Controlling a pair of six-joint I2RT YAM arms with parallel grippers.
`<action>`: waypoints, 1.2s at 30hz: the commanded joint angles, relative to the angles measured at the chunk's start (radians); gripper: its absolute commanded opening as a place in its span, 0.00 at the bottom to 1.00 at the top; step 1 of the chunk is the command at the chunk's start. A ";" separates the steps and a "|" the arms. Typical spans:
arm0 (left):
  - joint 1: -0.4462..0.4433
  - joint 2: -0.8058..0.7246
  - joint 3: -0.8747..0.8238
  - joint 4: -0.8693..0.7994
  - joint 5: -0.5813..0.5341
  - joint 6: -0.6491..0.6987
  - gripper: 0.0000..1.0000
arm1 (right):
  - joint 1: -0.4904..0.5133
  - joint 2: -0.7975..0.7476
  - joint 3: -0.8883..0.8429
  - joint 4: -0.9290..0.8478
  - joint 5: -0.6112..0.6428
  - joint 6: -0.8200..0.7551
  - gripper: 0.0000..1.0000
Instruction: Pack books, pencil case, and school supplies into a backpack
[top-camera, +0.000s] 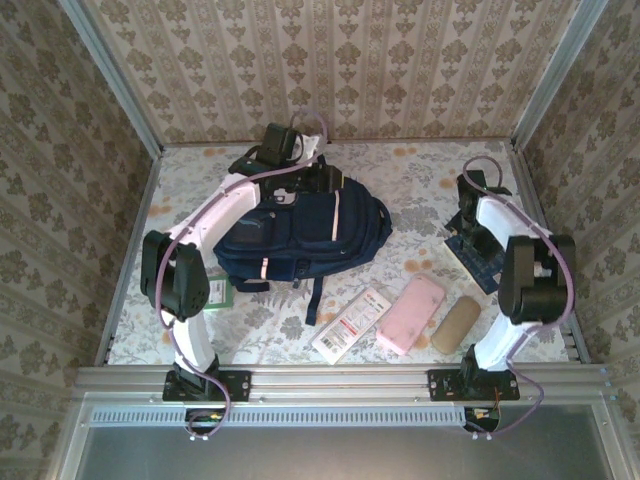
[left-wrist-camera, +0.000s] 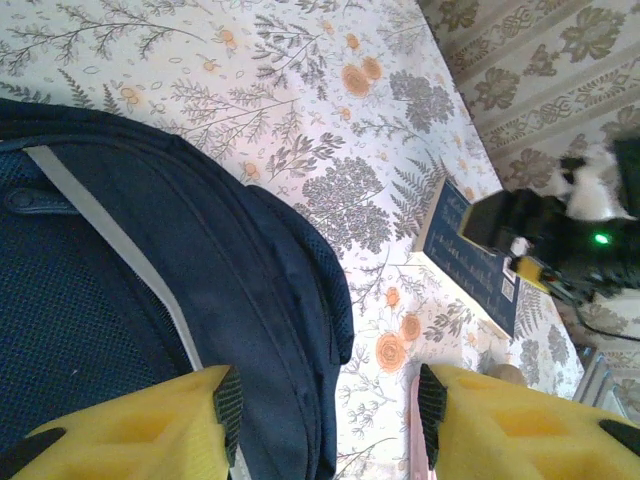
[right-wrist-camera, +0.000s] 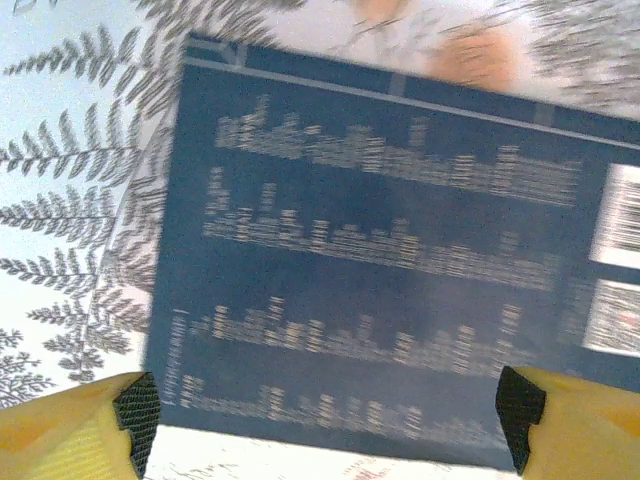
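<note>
Navy flat rectangular book (right-wrist-camera: 380, 270) with pale print lies near the table's (top-camera: 420, 180) right edge, directly beneath the right gripper (right-wrist-camera: 330, 410), jaws wide and empty; its length seemingly runs jaw to jaw.

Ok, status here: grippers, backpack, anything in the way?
Left gripper open over backpack edge. Right gripper open above navy book. Packet, pink pouch, tan pouch on table, unpacked. Nothing blocking.
</note>
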 joint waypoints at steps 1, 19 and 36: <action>-0.005 -0.015 -0.006 0.018 0.024 -0.012 0.52 | -0.004 0.049 0.068 0.021 -0.147 -0.070 0.89; 0.001 0.009 -0.007 0.046 0.050 -0.030 0.52 | 0.000 0.244 0.129 -0.070 -0.042 0.021 0.78; -0.041 0.060 0.039 0.019 0.044 -0.027 0.49 | 0.003 0.133 0.015 0.076 -0.119 0.054 0.06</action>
